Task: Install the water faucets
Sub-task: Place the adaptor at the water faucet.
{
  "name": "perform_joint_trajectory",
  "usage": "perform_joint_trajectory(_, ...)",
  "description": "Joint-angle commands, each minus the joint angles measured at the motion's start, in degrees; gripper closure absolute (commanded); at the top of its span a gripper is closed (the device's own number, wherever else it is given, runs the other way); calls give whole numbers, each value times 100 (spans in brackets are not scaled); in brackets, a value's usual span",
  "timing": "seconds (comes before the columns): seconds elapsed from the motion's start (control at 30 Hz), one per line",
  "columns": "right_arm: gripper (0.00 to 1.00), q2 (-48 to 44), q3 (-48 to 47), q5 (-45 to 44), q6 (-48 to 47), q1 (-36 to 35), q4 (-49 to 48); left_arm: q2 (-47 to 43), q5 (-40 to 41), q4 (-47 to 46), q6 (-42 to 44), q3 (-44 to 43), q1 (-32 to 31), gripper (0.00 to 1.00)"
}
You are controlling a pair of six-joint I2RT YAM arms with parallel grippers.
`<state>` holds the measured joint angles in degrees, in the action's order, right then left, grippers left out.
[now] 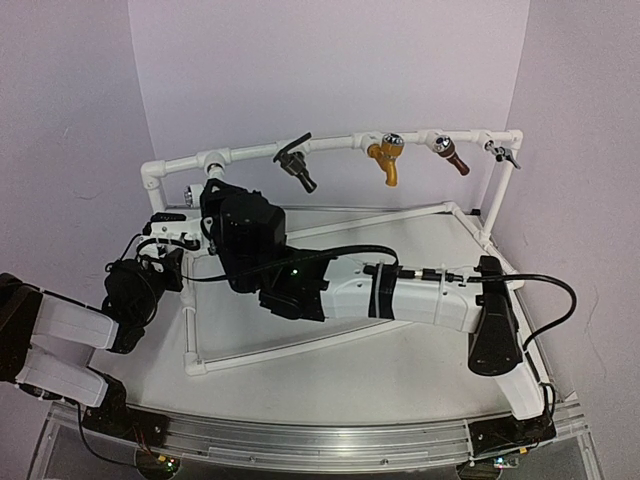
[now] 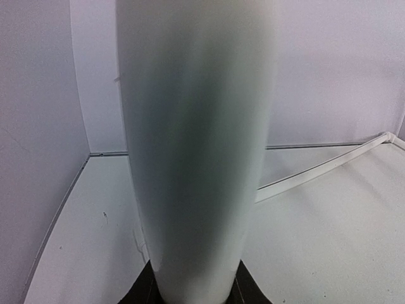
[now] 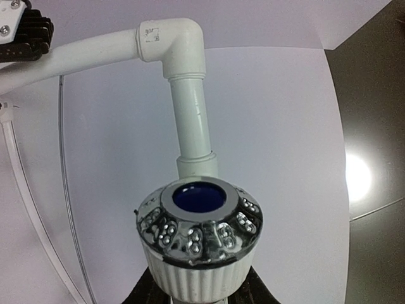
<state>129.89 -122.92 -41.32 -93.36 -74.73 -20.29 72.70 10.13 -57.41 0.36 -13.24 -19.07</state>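
A smooth, rounded white pipe (image 2: pixel 196 158) is clamped between the left fingers (image 2: pixel 142 294). The ribbed white faucet (image 3: pixel 199 253), chrome-faceted around a blue centre, is gripped by the right fingers (image 3: pixel 147 292) before a pipe stub (image 3: pixel 193 120); the black lever faucet (image 1: pixel 298 166) hangs from the rail (image 1: pixel 335 146)

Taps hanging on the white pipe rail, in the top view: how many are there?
4. From left to right: black tap, gold tap, brown tap, small grey tap at the right corner. Another may be hidden behind the right arm.
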Motion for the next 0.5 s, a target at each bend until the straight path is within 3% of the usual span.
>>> perform_joint_trajectory(0.0, 100, 241, -568, -242, -32, 101, -197, -162, -367, -65, 230, -167, -53, 100)
perform_joint_trajectory(0.47, 100, 413, -942, -327, 479, 107, -45, -165, -388, -20, 211, -187, -53, 100)
